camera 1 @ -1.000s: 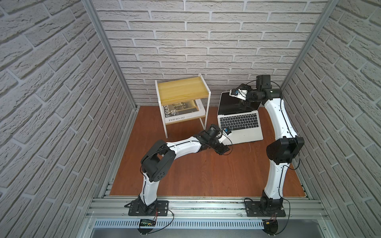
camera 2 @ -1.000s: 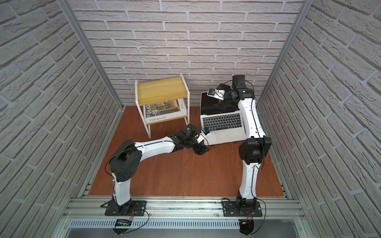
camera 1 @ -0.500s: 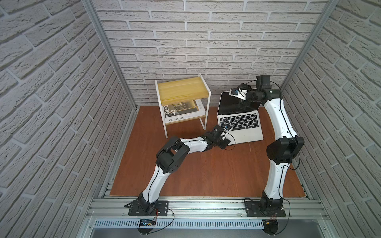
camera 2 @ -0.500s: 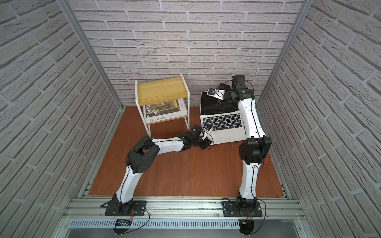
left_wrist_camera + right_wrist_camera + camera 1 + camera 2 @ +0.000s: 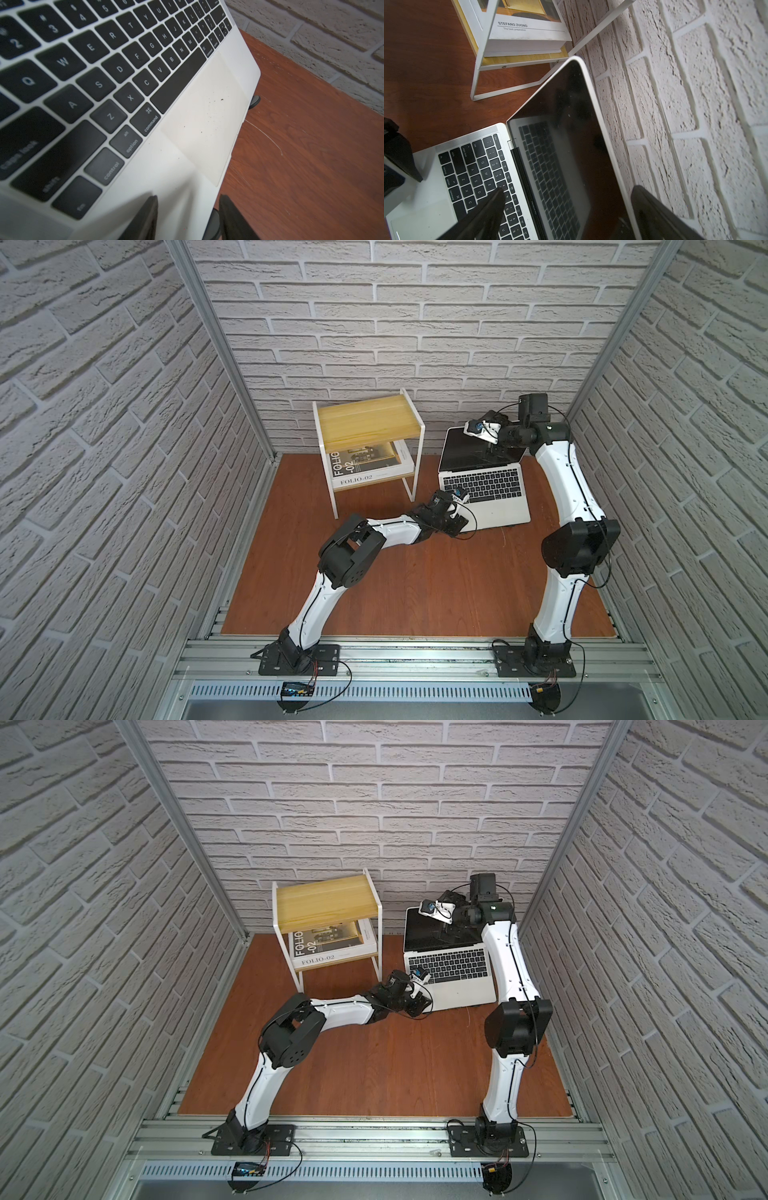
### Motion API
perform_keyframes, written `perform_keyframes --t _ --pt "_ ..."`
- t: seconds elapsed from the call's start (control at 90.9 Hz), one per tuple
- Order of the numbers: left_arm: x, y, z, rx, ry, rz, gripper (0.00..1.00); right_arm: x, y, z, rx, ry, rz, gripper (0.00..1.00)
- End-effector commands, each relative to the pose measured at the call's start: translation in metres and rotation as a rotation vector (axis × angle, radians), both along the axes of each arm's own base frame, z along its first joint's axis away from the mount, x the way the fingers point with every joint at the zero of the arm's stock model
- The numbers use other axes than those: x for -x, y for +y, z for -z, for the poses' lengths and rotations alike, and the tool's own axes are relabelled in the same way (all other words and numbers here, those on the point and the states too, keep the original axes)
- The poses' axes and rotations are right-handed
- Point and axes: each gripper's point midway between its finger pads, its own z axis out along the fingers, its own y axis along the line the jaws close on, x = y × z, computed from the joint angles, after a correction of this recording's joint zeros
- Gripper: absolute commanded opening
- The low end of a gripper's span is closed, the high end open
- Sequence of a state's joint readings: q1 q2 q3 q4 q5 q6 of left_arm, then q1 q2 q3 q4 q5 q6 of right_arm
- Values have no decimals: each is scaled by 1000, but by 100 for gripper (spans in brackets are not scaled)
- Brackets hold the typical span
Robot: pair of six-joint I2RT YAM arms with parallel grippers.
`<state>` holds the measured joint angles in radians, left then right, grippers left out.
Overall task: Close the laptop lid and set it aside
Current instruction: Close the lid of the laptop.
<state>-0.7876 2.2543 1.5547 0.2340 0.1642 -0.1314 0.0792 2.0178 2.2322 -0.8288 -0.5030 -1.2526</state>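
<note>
Found the laptop [image 5: 490, 506] open on the wooden table [image 5: 415, 580], far right, close to the brick wall [image 5: 415, 344] and just beside the rack. Saw the laptop lid [image 5: 461, 456] up and leaning back toward the bricks, with its black screen facing the keyboard and mirroring the keys. Caught the left gripper [image 5: 188, 197] straddling the near-left corner of the base, with one finger [image 5: 145, 220] down on the palm rest by the trackpad and the other finger [image 5: 232, 220] below the front edge. Noticed a dark round foot [image 5: 254, 100] poking out from under that edge. Spotted the right gripper [image 5: 569, 189] up at the lid's top edge with jaws spread wide, one in front of the screen and one behind it, neither seen touching. Moved out to the white-framed rack [image 5: 365, 423] with its two yellow-wood tiers. Found the white FOLIO-02 book [image 5: 365, 472] lying flat on the lower tier, spine toward the front.
</note>
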Motion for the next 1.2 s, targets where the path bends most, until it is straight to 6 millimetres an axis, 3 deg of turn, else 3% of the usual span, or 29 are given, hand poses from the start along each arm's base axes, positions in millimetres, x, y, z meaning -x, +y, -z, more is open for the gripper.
perform_keyframes --t 0.0,0.418,0.946,1.188 --pt "-14 22 42 -77 52 -83 52 27 -13 -5 -8 66 47 97" --pt "-16 23 53 -89 67 -102 55 49 -14 -1 -25 68 46 95" --pt "-16 23 60 -89 80 -133 56 68 -16 35 -50 143 75 84" --pt "-16 23 61 -85 83 -142 57 80 -19 39 -59 152 109 81"
